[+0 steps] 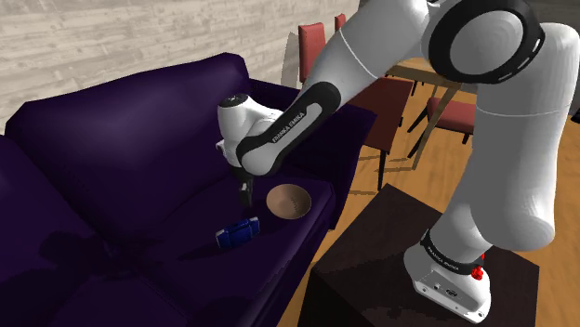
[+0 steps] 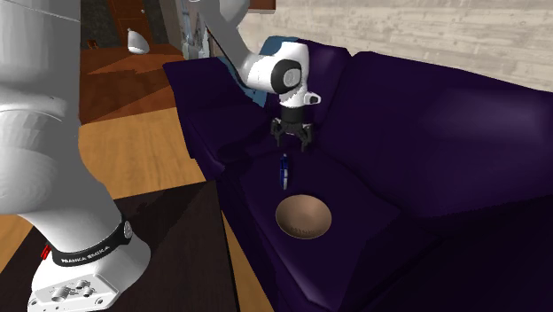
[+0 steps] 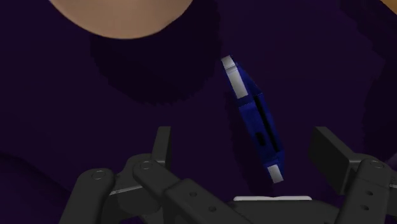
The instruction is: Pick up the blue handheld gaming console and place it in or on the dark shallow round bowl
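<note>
On the purple sofa [image 1: 112, 167], the blue console [image 1: 237, 232] is seen lying on the seat. The tool [image 1: 245, 204] is held wide open just above it, without contact. The brown bowl [image 1: 288, 201] is set near, to the shoulder view's right.

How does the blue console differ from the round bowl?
The console is blue with white ends; the bowl is brown. The console is thin and long; the bowl is round. The console stands on edge; the bowl sits opening up. Both rest on the purple sofa, apart.
</note>
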`<state>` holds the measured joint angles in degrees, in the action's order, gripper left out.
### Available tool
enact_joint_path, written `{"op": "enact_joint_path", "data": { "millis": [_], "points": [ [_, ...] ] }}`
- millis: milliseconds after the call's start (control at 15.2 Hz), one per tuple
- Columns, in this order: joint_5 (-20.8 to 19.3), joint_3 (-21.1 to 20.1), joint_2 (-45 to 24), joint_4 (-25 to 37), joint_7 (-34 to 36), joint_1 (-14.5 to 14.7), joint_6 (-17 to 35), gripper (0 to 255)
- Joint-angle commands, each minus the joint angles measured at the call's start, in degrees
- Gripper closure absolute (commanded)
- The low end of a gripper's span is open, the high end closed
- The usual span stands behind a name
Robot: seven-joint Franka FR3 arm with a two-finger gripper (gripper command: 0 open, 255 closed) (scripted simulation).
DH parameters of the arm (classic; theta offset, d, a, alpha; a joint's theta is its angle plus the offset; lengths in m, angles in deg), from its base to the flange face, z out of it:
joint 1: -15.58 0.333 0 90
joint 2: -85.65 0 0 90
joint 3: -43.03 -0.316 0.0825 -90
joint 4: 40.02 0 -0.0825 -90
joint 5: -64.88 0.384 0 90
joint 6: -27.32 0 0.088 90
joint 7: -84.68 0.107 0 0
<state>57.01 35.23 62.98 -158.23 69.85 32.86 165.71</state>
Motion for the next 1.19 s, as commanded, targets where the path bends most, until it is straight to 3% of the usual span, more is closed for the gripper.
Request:
{"op": "enact_joint_path", "data": {
  "millis": [0,528,1122],
  "points": [
    [-0.84,-0.5,-3.31,2.45,0.18,1.29,0.56,0],
    [-4.05,-1.5,-18.36,15.52,-0.82,6.21,1.32,0],
    [-5.0,-0.64,-23.67,17.41,-0.4,6.99,4.7,0]
  ]
}}
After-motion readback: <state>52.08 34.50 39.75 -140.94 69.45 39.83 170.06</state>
